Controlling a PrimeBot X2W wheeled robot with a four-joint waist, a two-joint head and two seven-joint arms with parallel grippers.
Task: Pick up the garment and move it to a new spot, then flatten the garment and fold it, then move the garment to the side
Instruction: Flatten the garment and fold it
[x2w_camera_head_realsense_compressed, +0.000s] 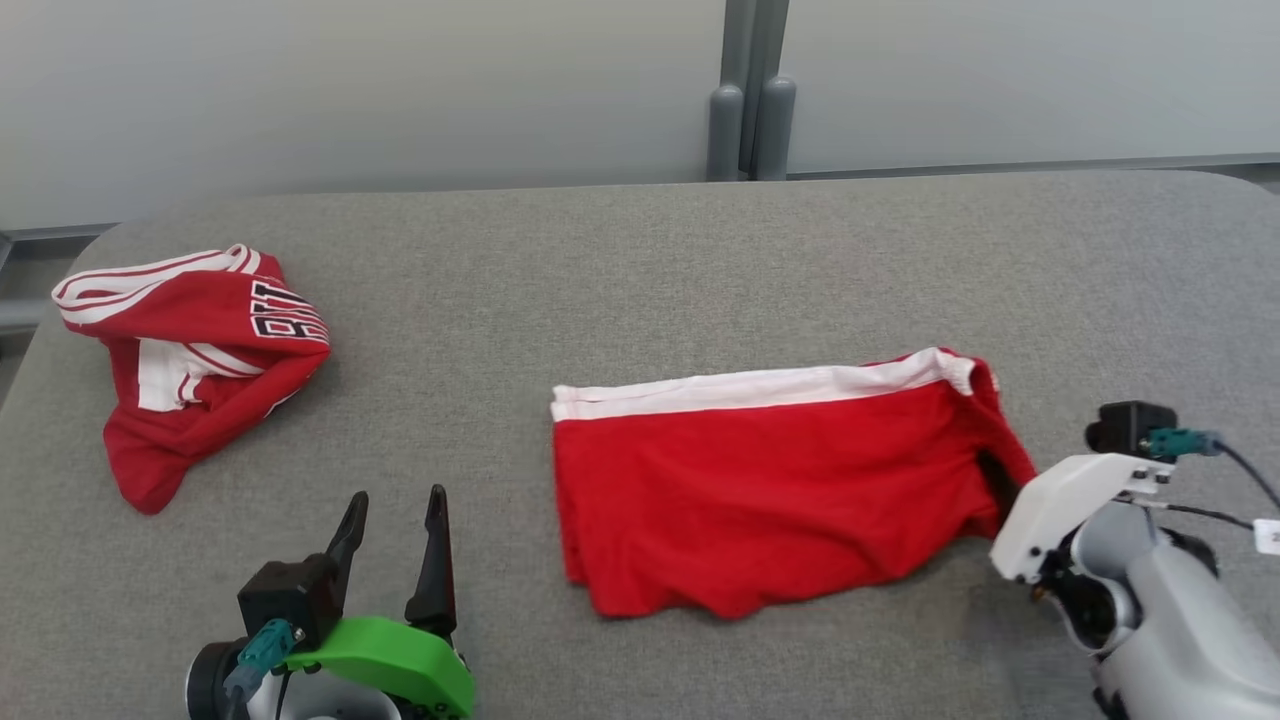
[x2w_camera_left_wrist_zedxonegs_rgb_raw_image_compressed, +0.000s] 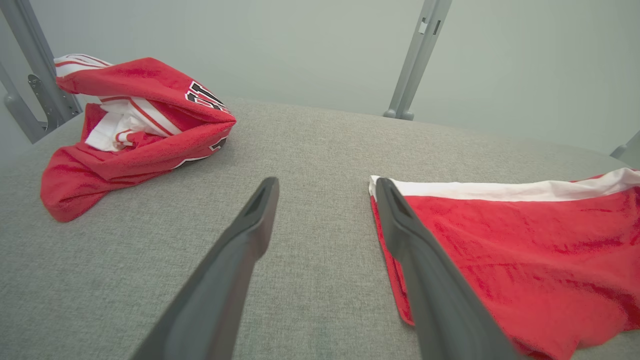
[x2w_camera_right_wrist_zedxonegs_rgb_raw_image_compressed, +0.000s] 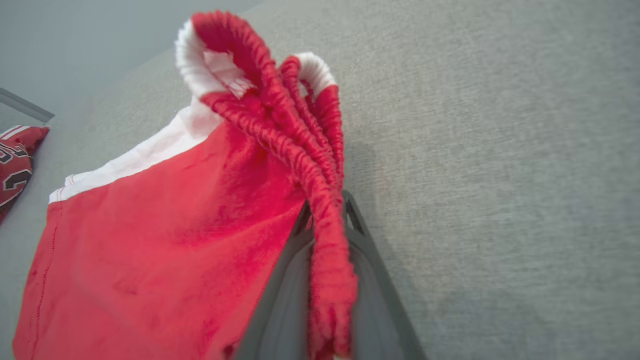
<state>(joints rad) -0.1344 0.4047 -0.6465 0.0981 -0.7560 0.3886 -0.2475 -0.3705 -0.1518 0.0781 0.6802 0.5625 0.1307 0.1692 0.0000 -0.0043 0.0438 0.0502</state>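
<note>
The shorts (x2w_camera_head_realsense_compressed: 770, 490) lie centre-right on the table (x2w_camera_head_realsense_compressed: 640, 260), long axis left to right, their right waistband end pinched in the right claw (x2w_camera_right_wrist_zedxonegs_rgb_raw_image_compressed: 327, 210), while the left claw (x2w_camera_head_realsense_compressed: 397, 495), spread and empty, sits just left of the free end.

Wide grey felt-like fabric tabletop (x2w_camera_head_realsense_compressed: 700, 250) here, its far corners rounded. Behind it stand plain pale grey wall panels (x2w_camera_head_realsense_compressed: 350, 90), and a pair of grey metal posts (x2w_camera_head_realsense_compressed: 752, 120) rises at the far edge. Soft, even light throughout.
</note>
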